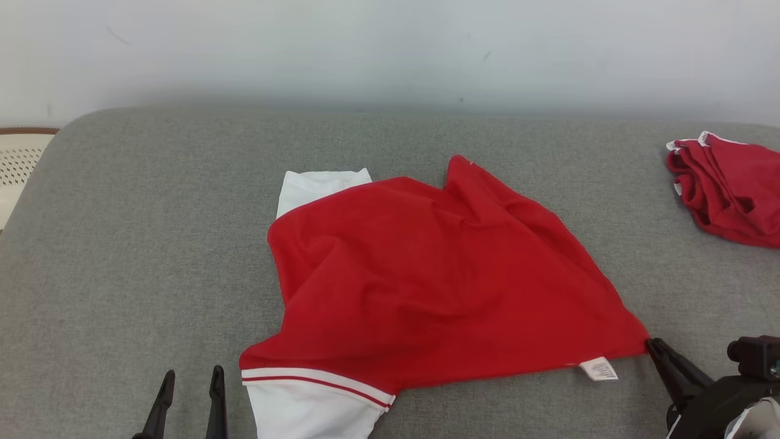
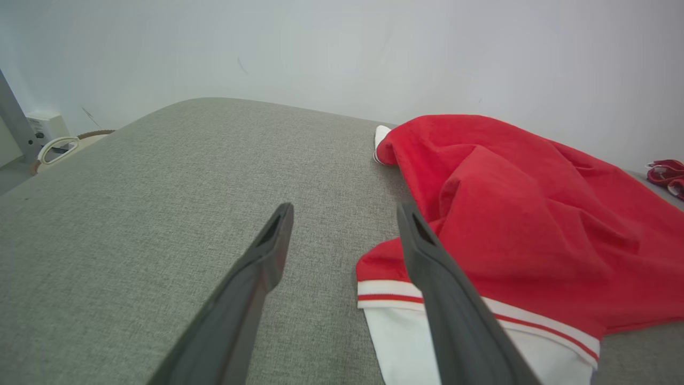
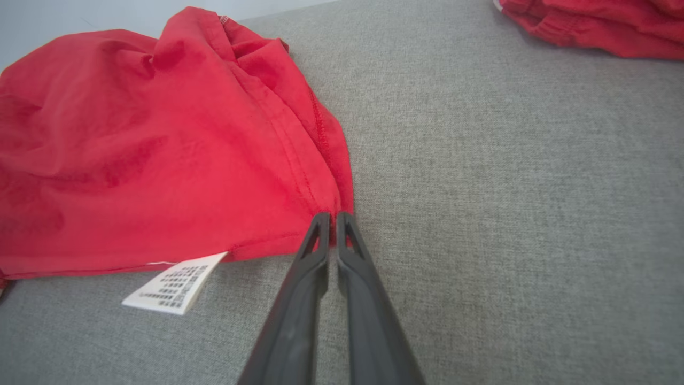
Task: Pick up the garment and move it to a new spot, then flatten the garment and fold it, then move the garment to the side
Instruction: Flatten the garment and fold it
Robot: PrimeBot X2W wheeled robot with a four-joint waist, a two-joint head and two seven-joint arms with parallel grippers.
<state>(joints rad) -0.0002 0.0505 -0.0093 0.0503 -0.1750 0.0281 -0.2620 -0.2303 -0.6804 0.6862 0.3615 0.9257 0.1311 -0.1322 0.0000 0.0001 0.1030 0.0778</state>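
The garment is a red shirt with white sleeves, lying rumpled across the middle of the grey table. One white sleeve with a red stripe lies at the near edge, another shows at the back left. My right gripper is shut on the garment's near right corner, its fingertips pinching the red hem, with a white care label just left of them. My left gripper stands open with nothing between its fingers, just left of the striped near sleeve.
A second red garment lies bunched at the table's far right edge. A pale perforated basket stands beyond the table's left end. A white wall runs behind the table. Bare grey surface spreads left of the shirt.
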